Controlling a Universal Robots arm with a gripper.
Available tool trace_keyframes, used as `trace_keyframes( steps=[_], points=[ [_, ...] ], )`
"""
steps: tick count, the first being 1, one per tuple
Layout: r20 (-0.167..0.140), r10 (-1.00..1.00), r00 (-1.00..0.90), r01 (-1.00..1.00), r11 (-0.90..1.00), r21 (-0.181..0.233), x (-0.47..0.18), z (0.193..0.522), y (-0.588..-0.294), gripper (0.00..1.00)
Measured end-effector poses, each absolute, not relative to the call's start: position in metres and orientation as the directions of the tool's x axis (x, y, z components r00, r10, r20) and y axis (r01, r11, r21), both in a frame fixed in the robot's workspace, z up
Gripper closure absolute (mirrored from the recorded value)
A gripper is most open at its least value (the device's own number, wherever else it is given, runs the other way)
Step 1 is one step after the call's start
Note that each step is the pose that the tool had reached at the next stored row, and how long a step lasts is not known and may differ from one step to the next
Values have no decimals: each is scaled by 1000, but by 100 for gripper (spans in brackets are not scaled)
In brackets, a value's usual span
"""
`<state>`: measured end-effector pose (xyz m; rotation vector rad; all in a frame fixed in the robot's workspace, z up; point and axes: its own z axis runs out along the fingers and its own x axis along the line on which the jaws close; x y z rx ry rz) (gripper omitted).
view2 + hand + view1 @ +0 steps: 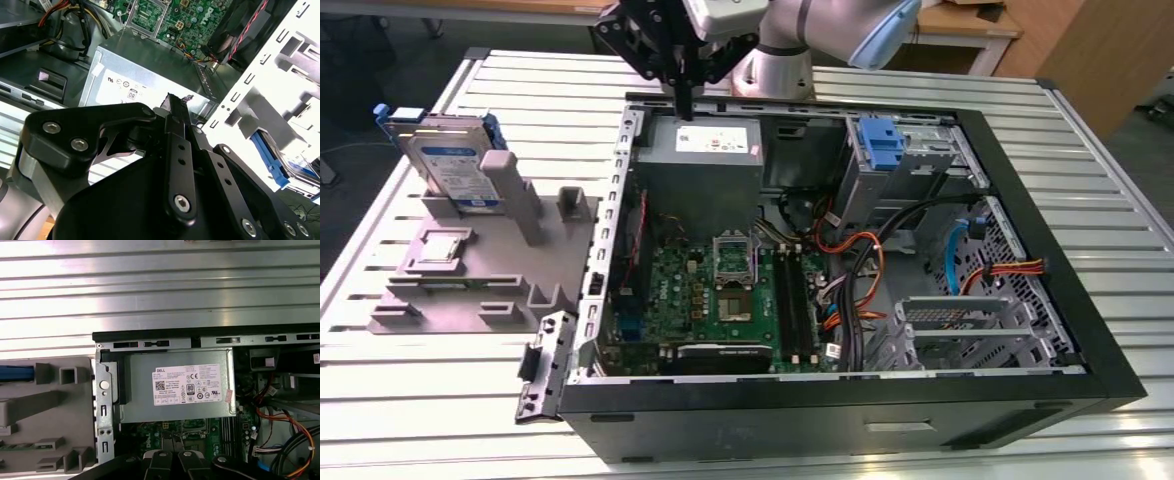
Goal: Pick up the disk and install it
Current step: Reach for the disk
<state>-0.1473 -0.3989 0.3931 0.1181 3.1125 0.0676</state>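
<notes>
My gripper (175,107) sat closest to the wrist lenses, its fingers pressed together on nothing. It pointed down at the top of the power supply (703,148), by the far edge of the case (854,410). I couldn't tell whether it touched. The disk (451,165) stood upright in the grey holder (467,270), well apart, outside the case, toward the table's (534,80) far corner on the exterior view's left.

The silver, blue-framed disk (454,162) stands upright in the grey holder (467,285)
</notes>
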Motion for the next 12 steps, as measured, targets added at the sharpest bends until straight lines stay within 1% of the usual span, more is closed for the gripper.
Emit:
trace_keyframes(
  steps=[12],
  points=[
    [-24, 76, -997, 75, 996, 44, -152, 393, -399, 90]
  ],
)
